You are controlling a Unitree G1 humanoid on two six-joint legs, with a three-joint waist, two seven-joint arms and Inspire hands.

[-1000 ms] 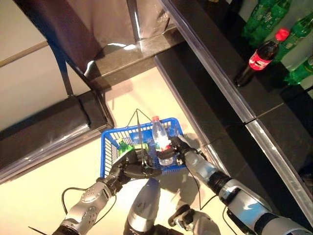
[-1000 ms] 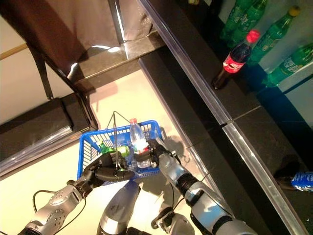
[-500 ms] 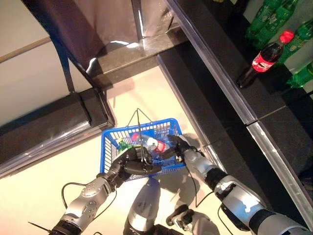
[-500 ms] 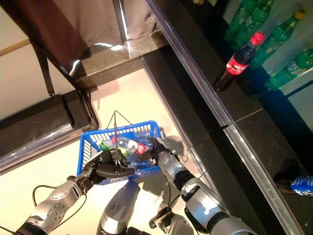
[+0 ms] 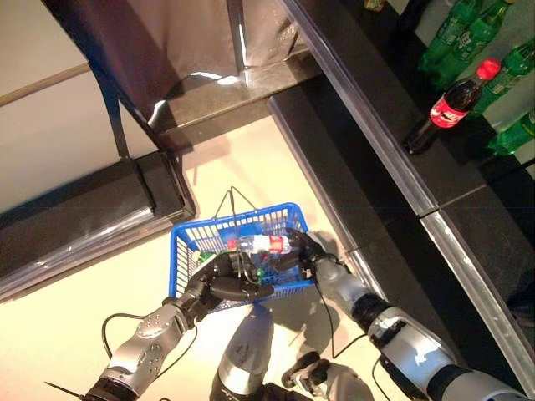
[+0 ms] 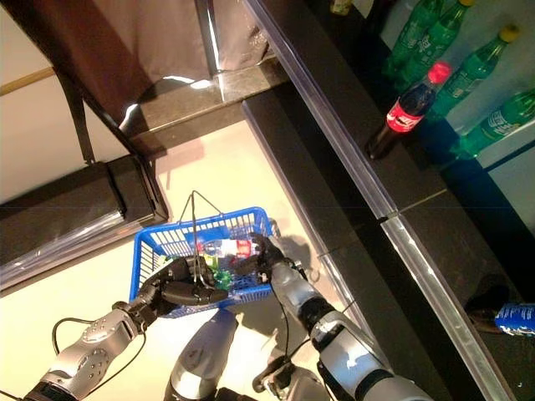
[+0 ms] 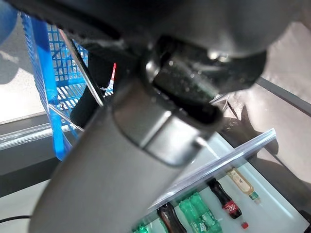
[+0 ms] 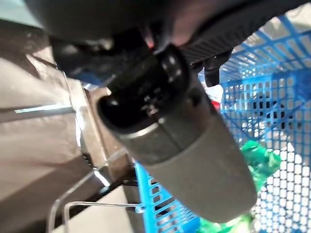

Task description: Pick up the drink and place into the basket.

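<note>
Item: clear drink bottle [image 5: 261, 244], red label, print too small to read; lies on its side inside the blue basket [image 5: 185, 242], across its upper part, above a green bottle [image 5: 219, 253] partly hidden by mesh and fingers.

Basket: blue plastic mesh, on the pale floor [image 5: 251, 159]; wire handles [image 5: 235, 200] stand upright.

Left robot hand [image 5: 224, 281]: fingers curled at the basket's near rim around a wire handle.

Right robot hand [image 5: 303, 251]: at the basket's right rim, beside the bottle's base; it does not grasp the bottle, its fingers being spread open.

Surroundings: dark shelf edge [image 5: 368, 125] runs diagonally at right; on the shelf a dark cola bottle [image 5: 443, 109] with red cap and label, green bottles [image 5: 456, 33] beside it, partly cut off.
</note>
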